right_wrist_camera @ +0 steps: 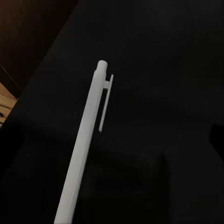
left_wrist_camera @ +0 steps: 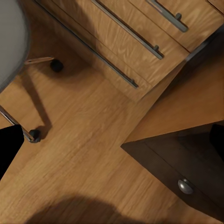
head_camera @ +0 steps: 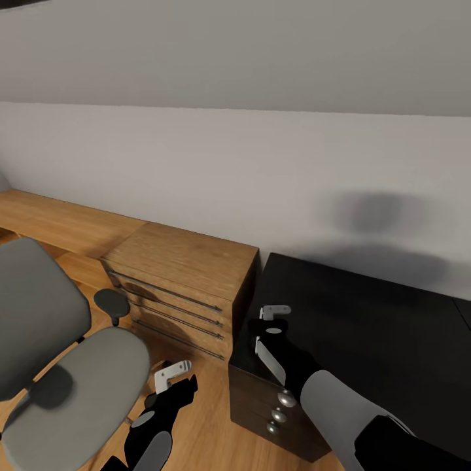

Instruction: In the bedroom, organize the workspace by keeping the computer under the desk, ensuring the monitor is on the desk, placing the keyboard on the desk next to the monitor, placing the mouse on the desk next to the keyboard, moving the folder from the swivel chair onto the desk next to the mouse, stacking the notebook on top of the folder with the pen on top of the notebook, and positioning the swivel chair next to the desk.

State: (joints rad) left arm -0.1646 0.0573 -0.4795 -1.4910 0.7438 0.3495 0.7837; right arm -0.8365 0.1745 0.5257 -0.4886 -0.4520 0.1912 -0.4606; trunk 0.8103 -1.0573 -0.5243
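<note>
Overhead, the right gripper is open over a white pen on the black desk; the left gripper's opening cannot be told.

Right end effector raised forward, left end effector held low

The head camera looks forward and down from high over the black desk, the wooden cabinet and the grey swivel chair. The left wrist camera looks down close at the plank floor between them (it shares the cabinet drawers and chair base). The right wrist camera faces the desk top very near.
</note>
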